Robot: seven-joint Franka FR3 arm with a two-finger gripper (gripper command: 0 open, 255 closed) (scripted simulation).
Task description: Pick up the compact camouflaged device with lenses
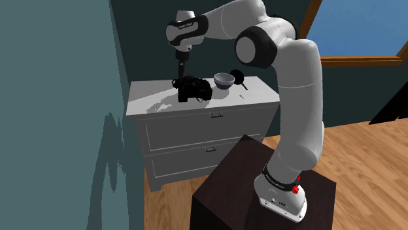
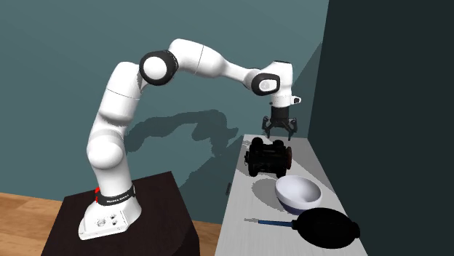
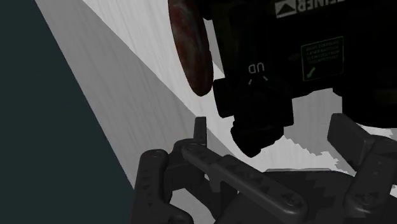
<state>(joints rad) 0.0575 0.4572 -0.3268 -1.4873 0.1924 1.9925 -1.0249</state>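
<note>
The device is a dark, compact pair of binoculars [image 1: 194,89] lying on the grey dresser top [image 1: 154,102]. In the second exterior view the binoculars [image 2: 268,158] sit near the far end of the top, close to the dark wall. My black gripper [image 2: 279,134] hangs just above and behind them, fingers apart and holding nothing. In the shoulder view the gripper [image 1: 180,79] points straight down at the device's edge. In the wrist view the binoculars [image 3: 267,70], with a reddish lens and white lettering, lie just ahead of the gripper [image 3: 273,130]; neither finger touches them.
A whitish bowl [image 2: 298,193] stands on the dresser [image 2: 244,211] beside the binoculars, and a black round bulb on a blue stem [image 2: 327,227] lies nearer the front. A teal wall [image 1: 59,98] runs close along the dresser's side. The dark stand [image 1: 229,189] sits before the drawers.
</note>
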